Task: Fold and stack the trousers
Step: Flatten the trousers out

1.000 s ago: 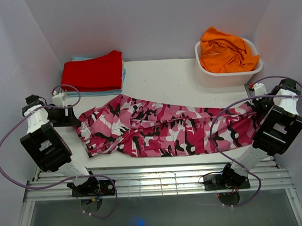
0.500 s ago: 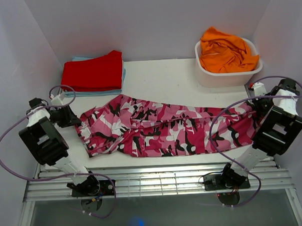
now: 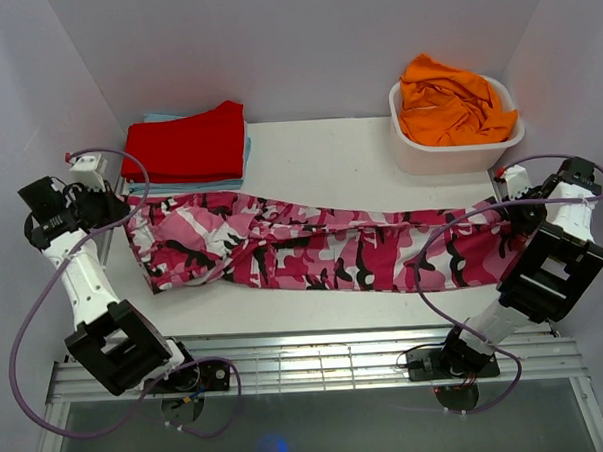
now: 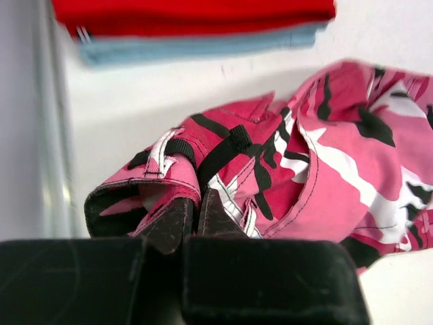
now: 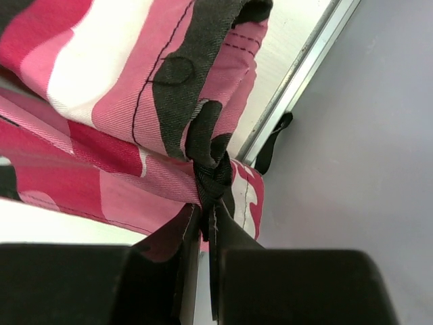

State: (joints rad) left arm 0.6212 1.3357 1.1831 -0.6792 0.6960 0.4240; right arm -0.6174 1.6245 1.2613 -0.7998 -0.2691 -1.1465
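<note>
— holding anything on your left yet? a second ago that claw stood spread beside the cloth.

— it does now. my left gripper (image 4: 193, 220) has snapped together on the wide end of the trousers (image 3: 313, 251), fingers pressed onto a fold next to a black belt loop (image 4: 223, 150). i take that end for the waistband.

— and the arm itself?

— it has swung out to the left and back, so the pinched edge now sits just in front of the red garment (image 3: 188, 141) instead of nearer the front edge.

— the right one?

— my right gripper (image 5: 203, 217) has not changed. it is pinched tight on the narrow end, by the black tie (image 5: 211, 177) at the hem, near the right edge of the table (image 3: 318, 150).

— so what has happened to the cloth?

— it has gone from a slack, slanting spread to a long band stretched straight across the table between my two claws, with wrinkles running along it. it is well apart from the orange garment (image 3: 451, 104) in its tub (image 3: 449, 157).

— what does that buy you?

— both ends are in hand and the length is pulled out, so i judge the straightening is about done and the first fold can begin. the trousers are not folded or stacked yet.
</note>
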